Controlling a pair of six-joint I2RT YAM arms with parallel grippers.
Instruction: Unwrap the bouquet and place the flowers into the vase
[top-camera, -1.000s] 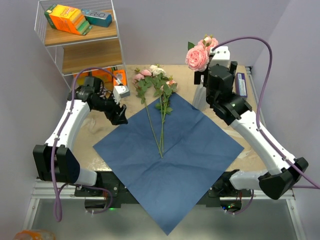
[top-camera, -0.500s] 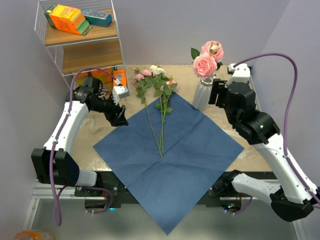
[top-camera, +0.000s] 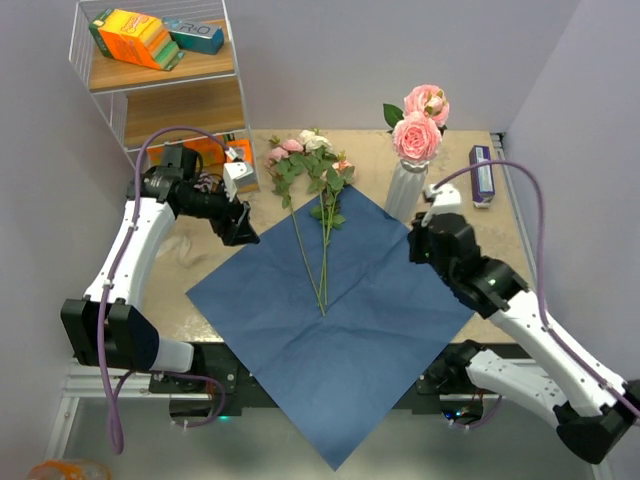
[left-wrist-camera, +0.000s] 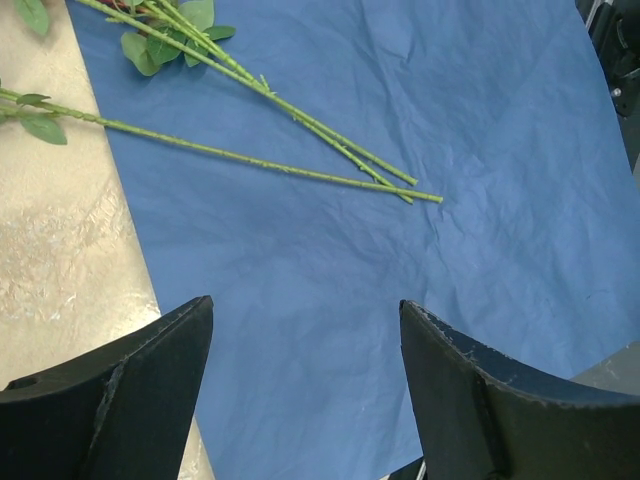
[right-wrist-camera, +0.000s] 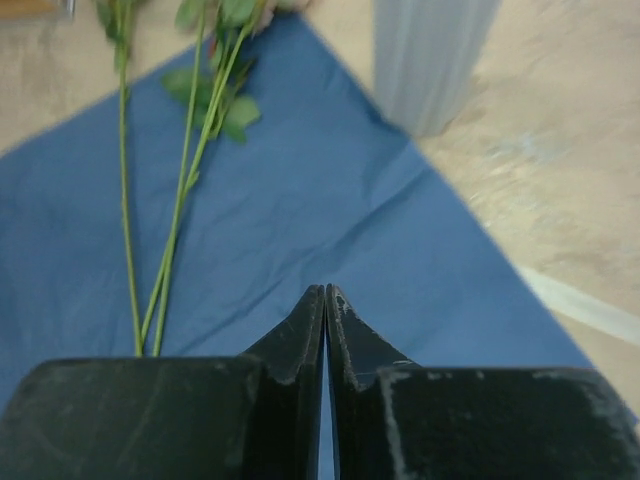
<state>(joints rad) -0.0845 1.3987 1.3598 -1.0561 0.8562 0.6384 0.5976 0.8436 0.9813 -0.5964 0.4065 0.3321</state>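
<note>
Two poses — left hand (left-wrist-camera: 305, 305) gaping, right hand (right-wrist-camera: 325, 290) pinched over paper (right-wrist-camera: 300, 200).

White shells with black joints are being worn by both arms (top-camera: 128, 250); a purple cable (top-camera: 541, 230) is being trailed by each.

Beige table (top-camera: 505, 225) with blue paper (top-camera: 370, 300), vase (top-camera: 405, 190), purple box (top-camera: 481, 175)

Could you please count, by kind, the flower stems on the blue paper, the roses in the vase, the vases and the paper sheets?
Flower stems lying on the blue paper: 3
Pink roses in the vase: 2
Vase: 1
Blue paper: 1
Total: 7
</note>
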